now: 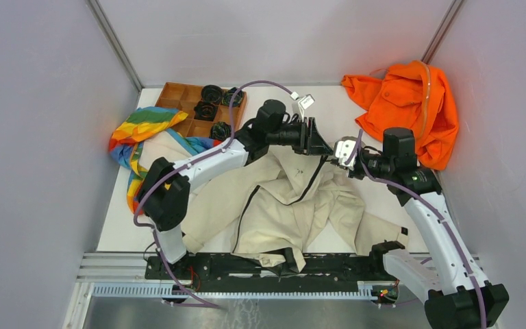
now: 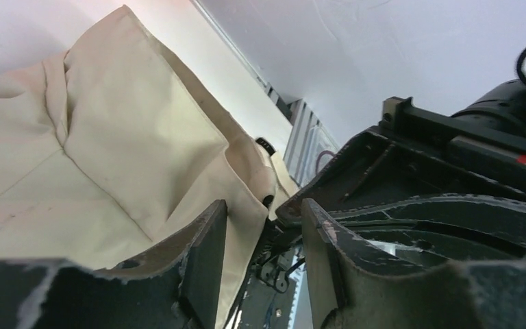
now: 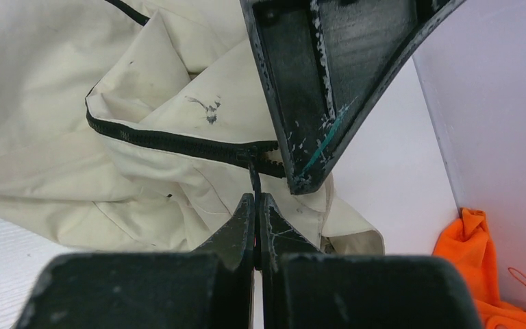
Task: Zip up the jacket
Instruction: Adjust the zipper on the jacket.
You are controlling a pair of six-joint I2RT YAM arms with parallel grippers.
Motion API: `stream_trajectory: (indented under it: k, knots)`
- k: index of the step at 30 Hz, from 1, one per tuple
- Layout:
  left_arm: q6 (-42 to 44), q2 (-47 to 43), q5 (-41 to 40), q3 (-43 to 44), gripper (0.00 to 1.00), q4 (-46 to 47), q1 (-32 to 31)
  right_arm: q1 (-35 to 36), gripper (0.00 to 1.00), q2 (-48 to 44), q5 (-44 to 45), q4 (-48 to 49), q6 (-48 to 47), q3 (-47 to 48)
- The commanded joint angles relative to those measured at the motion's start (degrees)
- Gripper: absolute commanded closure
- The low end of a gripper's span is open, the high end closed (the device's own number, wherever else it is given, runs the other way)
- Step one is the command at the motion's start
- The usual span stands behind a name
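Our jacket [image 1: 281,205] lies crumpled mid-table [image 1: 120,236]. Right gripper [image 3: 255,205] is pinched on the zipper pull [image 3: 254,179]; left gripper [image 2: 261,209] sits half spread, gripping nothing. We'd clamp the left on fabric by the zipper teeth [image 3: 171,140], keep it taut, then tug the pull straight along.

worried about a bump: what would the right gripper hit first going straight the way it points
Probably the zipper on the jacket, right at its tips; the left gripper sits beyond, depth unclear.
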Motion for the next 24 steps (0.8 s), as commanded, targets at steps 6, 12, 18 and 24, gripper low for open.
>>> stream_trajectory:
  k: [6,12,18,24]
  knots:
    - [7.81,3.01,-2.02,7.67,0.95,-11.58,-0.93,1.07,1.0,-1.08,-3.05,1.61,-0.07,-0.19]
    - [7.84,2.22,-8.0,9.57,0.98,-9.94,-0.94,8.79,1.0,0.68,-4.91,-6.57,-2.96,0.55]
    - [8.61,2.25,-13.64,11.25,0.98,-6.5,-1.01,20.97,1.0,-0.65,-6.35,-7.56,-1.42,-4.76]
    - [8.83,1.65,-16.26,9.81,0.98,-5.19,-1.19,26.31,1.0,0.98,-5.5,-6.44,-1.25,-5.19]
